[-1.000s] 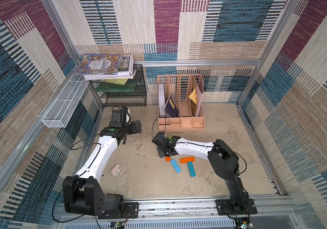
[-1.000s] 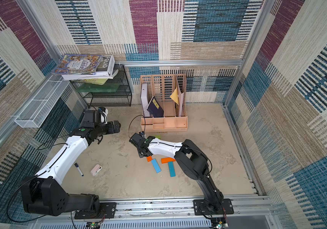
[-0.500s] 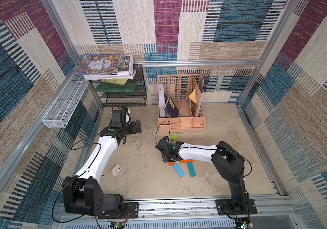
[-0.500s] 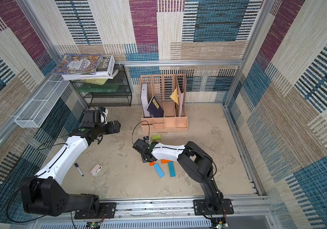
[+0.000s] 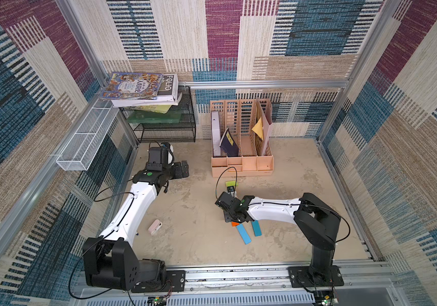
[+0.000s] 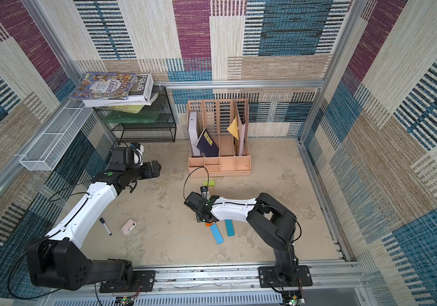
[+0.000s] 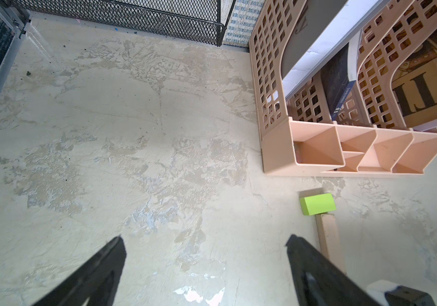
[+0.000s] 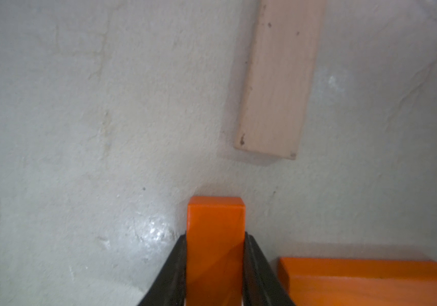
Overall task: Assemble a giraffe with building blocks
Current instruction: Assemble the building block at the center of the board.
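The right hand [image 8: 215,237] pinches an orange block [image 8: 216,214] mid bench [image 5: 199,238], beside the other orange block [image 8: 371,280], near the tan block [image 8: 278,79]. The left hand [image 7: 204,242] hangs spread near its back-left corner.

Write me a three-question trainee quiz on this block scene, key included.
1. True or false: the left gripper holds a block.
2. Which colour of block is clamped in the right gripper? A blue, B orange, C lime green.
3. Name the block lying nearest the file organizer.
Key: 1 false, its jaws stand open and empty. 2 B, the orange block. 3 the lime green block.
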Tool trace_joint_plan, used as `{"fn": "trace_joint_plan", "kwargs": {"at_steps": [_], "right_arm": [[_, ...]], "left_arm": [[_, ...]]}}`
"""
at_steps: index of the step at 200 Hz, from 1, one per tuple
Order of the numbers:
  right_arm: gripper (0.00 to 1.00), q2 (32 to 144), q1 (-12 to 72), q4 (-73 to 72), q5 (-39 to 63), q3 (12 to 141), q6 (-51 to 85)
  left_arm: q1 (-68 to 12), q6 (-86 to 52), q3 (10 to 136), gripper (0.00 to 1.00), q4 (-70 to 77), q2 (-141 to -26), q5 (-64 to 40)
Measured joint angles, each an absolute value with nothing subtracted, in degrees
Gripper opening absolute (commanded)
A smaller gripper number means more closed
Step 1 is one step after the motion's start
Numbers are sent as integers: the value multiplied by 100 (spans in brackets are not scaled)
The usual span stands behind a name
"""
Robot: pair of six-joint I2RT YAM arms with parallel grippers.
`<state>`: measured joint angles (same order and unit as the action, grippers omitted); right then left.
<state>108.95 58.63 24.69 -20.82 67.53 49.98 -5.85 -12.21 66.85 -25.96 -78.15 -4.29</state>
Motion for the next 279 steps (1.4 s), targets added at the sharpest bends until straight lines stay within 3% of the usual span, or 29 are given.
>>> {"fn": "trace_joint_plan", "kwargs": {"at_steps": [279], "right_arm": [[35,11209,5520,2930,-2224,7264,5341]], "left_arm": [[-585,-1243,6685,99,-2596,-7804,-443]]}}
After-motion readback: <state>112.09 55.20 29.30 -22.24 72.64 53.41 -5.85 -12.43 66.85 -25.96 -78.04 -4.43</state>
